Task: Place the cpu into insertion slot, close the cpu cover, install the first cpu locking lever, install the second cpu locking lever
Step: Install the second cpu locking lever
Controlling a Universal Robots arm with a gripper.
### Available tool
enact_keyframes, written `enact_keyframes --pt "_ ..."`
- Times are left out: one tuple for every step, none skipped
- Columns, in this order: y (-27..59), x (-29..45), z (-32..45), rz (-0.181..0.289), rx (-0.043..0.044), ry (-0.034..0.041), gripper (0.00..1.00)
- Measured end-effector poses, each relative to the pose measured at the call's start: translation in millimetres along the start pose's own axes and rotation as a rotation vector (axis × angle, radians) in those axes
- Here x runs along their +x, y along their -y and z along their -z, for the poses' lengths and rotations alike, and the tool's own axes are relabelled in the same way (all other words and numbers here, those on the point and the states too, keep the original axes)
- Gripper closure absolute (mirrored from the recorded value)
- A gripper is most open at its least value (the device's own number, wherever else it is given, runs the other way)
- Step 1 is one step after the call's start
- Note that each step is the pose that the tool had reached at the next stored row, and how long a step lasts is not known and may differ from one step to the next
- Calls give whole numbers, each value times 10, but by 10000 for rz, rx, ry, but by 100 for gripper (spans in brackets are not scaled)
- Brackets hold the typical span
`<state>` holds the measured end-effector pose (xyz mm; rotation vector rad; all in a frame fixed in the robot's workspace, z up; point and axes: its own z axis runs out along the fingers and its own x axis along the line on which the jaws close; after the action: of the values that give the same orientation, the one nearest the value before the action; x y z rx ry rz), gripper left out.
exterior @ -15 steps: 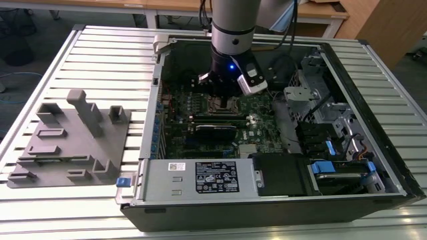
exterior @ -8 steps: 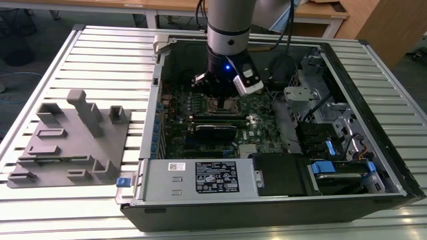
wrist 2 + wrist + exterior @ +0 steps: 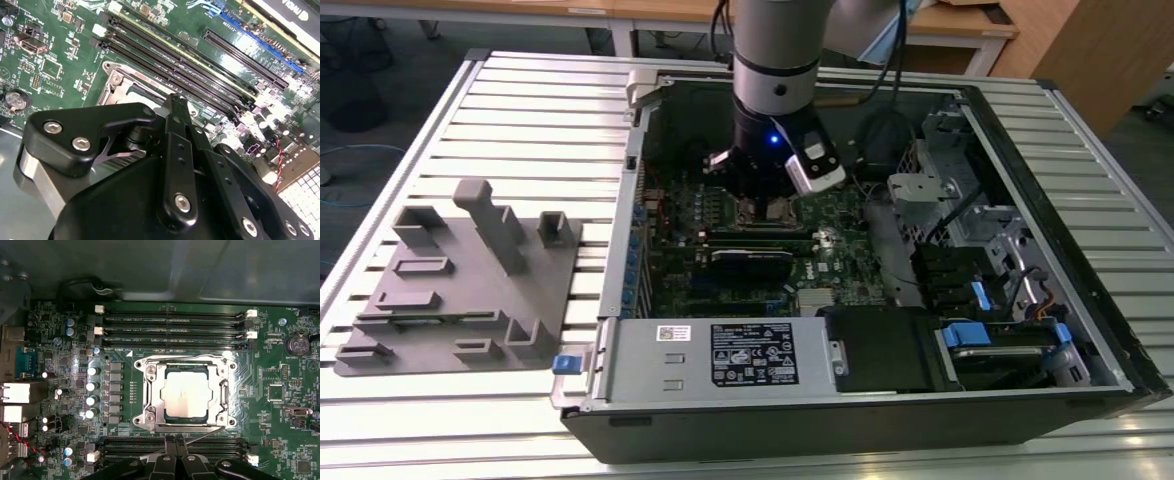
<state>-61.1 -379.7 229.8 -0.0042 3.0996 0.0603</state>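
The black two-fingered gripper hangs low over the green motherboard inside the open black computer case, its slim fingertips pressed together with nothing between them. Just ahead of those tips lies the square insertion slot with its shiny metal rim. The small flat cpu with the dull silvery-grey top sits in that slot, and the thin silvery metal cpu cover frame lies flat around it. A thin wire locking lever runs slantwise just beside the fingertips.
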Motion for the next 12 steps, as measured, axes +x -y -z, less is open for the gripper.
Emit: enact_keyframes --pt "1 3 -1 -1 -1 1 89" --pt "1 7 -2 -1 -1 0 89" --pt "1 13 -3 -1 -2 0 89" --pt "2 21 -3 -1 -8 -1 89" --pt "2 29 -3 -2 -17 0 89" --pt "2 38 -3 -2 -30 0 89" --pt "2 47 -4 -3 -51 0 89" --pt "2 56 -6 -4 -77 -1 89" --pt "2 58 -9 -5 -102 -6 89" --pt "2 59 -13 -6 -115 -12 89" --pt "2 60 -17 -10 -124 -18 89" --pt "2 63 -21 -13 -133 -22 89"
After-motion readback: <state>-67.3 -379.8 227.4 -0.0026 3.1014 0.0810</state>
